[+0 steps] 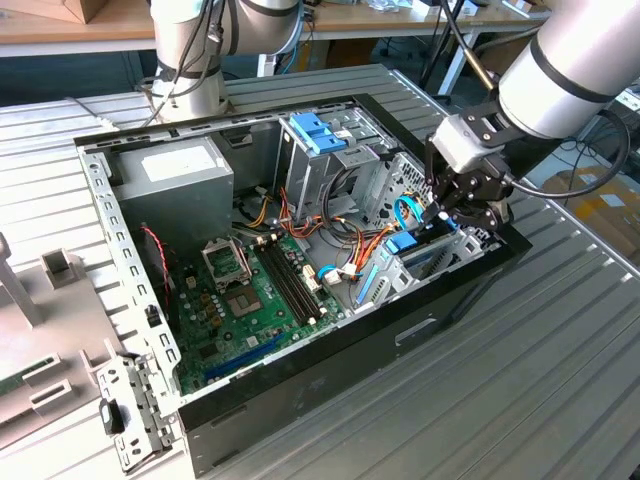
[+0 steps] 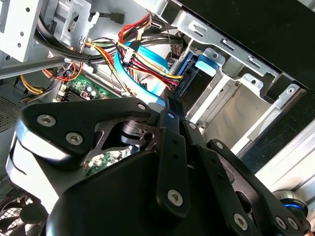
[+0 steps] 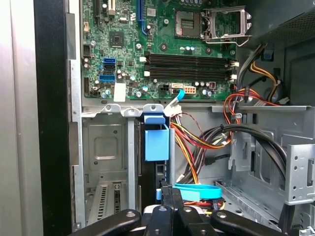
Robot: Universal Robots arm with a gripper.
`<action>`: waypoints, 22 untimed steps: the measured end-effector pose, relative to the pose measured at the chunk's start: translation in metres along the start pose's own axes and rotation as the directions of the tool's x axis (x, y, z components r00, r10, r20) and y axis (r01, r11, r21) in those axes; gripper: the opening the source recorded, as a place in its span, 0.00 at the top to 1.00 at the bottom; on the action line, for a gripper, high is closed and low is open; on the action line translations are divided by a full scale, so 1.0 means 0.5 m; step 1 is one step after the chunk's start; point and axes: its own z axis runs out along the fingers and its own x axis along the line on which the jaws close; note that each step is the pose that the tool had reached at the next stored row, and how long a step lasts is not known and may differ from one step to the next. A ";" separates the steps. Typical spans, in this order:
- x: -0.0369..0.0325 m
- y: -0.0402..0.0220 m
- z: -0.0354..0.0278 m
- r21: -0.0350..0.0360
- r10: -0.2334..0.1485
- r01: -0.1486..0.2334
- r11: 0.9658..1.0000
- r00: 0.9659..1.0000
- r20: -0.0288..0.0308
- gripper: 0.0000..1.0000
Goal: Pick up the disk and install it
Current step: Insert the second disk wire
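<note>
I work over a grey metal table (image 1: 560, 350) with ribbed slats. On it lies the open computer case (image 1: 330, 350), on its side, black walls around. Beside the case, at the exterior view's left, lies a grey plastic panel (image 1: 50, 320) and a small metal bracket (image 1: 130, 420).

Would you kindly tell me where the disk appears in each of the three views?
Exterior view: the disk stands on edge in the bay near the case's corner on the exterior view's right, just below the claw.
First wrist view: disk, blue side piece toward the camera, between bay wall and cables.
Second wrist view: disk just beyond the claw.
Shared landmark: the green motherboard.
</note>
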 end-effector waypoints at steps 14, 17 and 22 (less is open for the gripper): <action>0.001 0.000 0.005 0.000 0.000 0.000 1.000 1.000 0.000 0.89; 0.000 -0.001 -0.001 0.000 0.000 0.000 1.000 1.000 0.000 0.89; -0.002 -0.007 -0.012 0.000 0.000 0.000 1.000 1.000 0.000 0.89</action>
